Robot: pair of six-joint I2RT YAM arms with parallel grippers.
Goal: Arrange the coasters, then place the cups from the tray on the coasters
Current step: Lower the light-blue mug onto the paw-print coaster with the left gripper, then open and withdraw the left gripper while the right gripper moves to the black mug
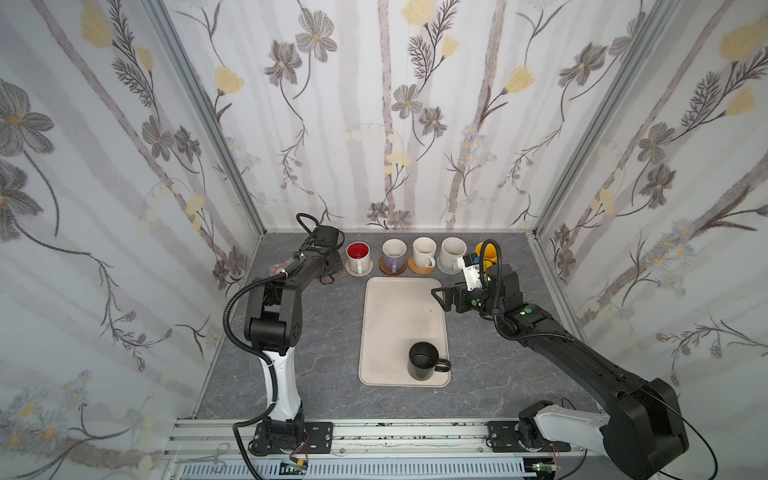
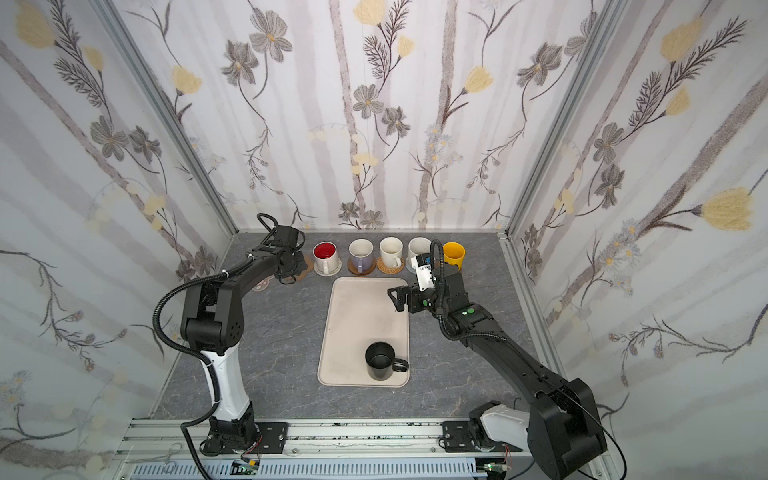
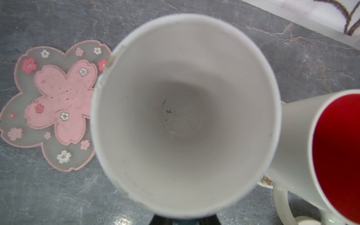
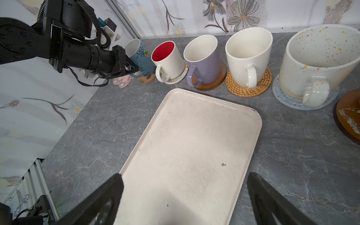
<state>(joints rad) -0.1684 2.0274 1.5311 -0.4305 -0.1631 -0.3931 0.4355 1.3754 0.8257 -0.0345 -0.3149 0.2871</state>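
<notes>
Grey marbled tabletop, flowered walls all round. Off the tray's far left corner, the left gripper is pinched tight on the handle of the light blue mug, over the brown paw coaster (touching or not, I can't tell). Lower it straight and level, I'd say. The red-inside mug crowds it, nearer the tray, and the pink flower coaster lies farther out. Let go only once it sits flat. Over the tray's far right edge the right gripper hovers, fingers spread. The black mug stands on the tray's near right corner.
</notes>
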